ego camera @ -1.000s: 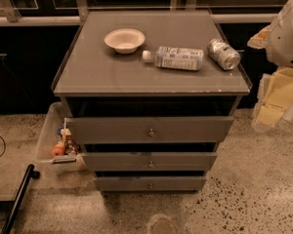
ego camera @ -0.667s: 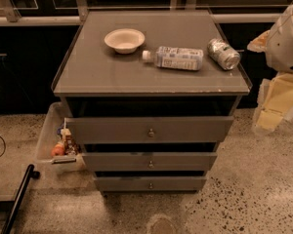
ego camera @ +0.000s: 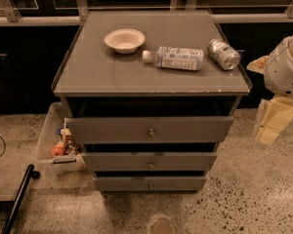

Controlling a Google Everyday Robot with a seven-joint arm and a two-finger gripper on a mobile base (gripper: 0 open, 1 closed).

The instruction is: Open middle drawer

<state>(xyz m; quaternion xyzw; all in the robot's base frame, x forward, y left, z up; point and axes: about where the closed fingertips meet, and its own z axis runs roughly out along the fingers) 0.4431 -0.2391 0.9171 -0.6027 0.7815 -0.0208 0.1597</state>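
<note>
The grey cabinet (ego camera: 88, 77) has three drawer fronts stacked under its top. The middle drawer (ego camera: 185, 161) is the mid-sized front, with a small round metal knob (ego camera: 151, 164) at its centre. It sits between the wider top drawer (ego camera: 195, 129) and the narrower bottom drawer (ego camera: 180, 183). My gripper (ego camera: 272, 123) hangs as a cream-coloured part below the white arm housing (ego camera: 285, 69) at the right edge. It is to the right of the cabinet, level with the top drawer and apart from all the drawers.
On the cabinet top lie a white bowl (ego camera: 124, 40), a plastic bottle on its side (ego camera: 178, 58) and a can on its side (ego camera: 223, 53). A clear bin with small items (ego camera: 56, 140) stands on the floor to the left. A black bar (ego camera: 17, 199) lies at bottom left.
The arm and gripper at the right edge have moved down a little. The drawers and the items on the cabinet top have not moved.
</note>
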